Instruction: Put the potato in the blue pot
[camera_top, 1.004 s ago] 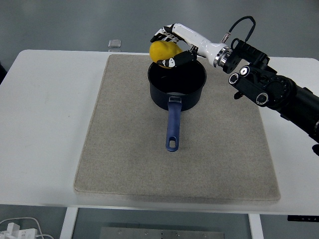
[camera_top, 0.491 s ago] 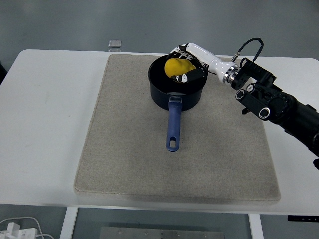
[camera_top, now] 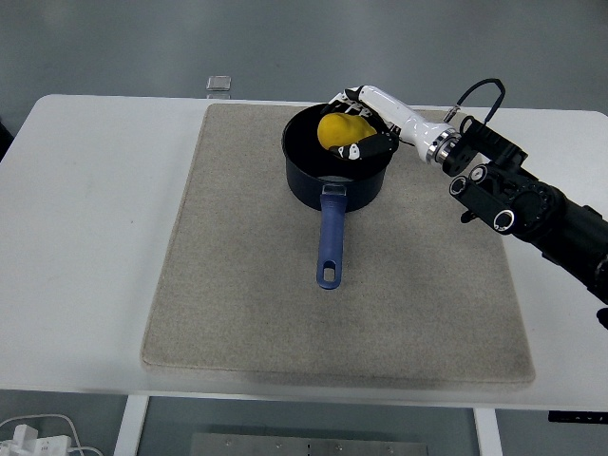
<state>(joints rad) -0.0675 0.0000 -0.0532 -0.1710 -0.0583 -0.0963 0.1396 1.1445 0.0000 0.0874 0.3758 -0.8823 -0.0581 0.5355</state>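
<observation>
A dark blue pot (camera_top: 336, 180) with a long blue handle pointing toward me stands at the back middle of the beige mat. The yellow potato (camera_top: 340, 131) is inside the pot's mouth, below its rim at the back right. My right hand (camera_top: 361, 128), white with black fingertips, reaches in from the right over the pot's rim and its fingers are curled around the potato. Whether the potato touches the pot's bottom is hidden by the pot's wall. The left arm is out of sight.
The beige mat (camera_top: 256, 285) covers most of the white table (camera_top: 85, 247). A small grey square object (camera_top: 219, 84) lies at the table's far edge, left of the pot. My black right forearm (camera_top: 532, 214) crosses the mat's right edge.
The right hand carried the potato from above the pot's far-left rim down and rightward into the pot. Since half a second ago it has barely shifted.
</observation>
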